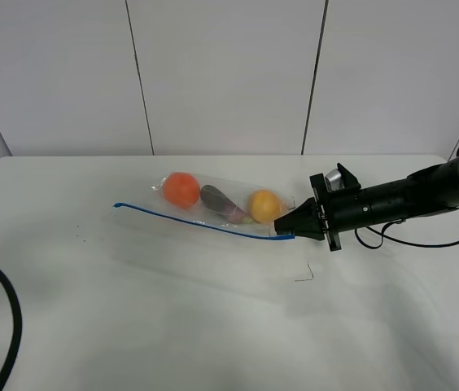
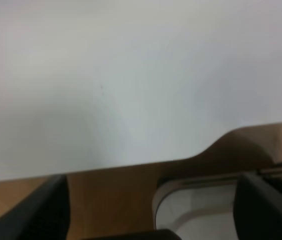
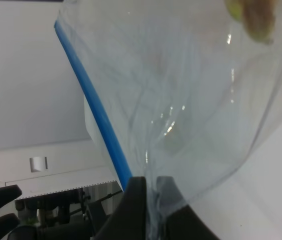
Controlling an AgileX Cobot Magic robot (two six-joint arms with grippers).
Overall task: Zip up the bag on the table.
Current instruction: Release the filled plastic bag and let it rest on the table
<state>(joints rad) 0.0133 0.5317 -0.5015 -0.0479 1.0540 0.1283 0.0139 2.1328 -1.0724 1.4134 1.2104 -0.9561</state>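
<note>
Right gripper [image 1: 285,230] is clamped on the corner of the bag [image 1: 221,204], its dark fingers [image 3: 133,210] pinched together over the clear film right beside the blue zipper strip [image 3: 93,112]. Across the white table [image 1: 132,309] the bag lies a little behind centre, lengthwise, with the zipper strip running along its near edge from the free end on the left to the held end on the right. Inside sit an orange [image 1: 181,189], an eggplant [image 1: 221,202] and a yellow fruit [image 1: 264,206], the last one close to the gripper.

The left gripper [image 2: 151,210] is off the bag, over the table edge, fingers wide apart with nothing between them.

To close the seal well, the right hold should probably stay low and firm as an anchor while the left comes in to pinch the strip and run along it. Pulling upward risks dragging the fruit-laden bag and skewing the strip.
</note>
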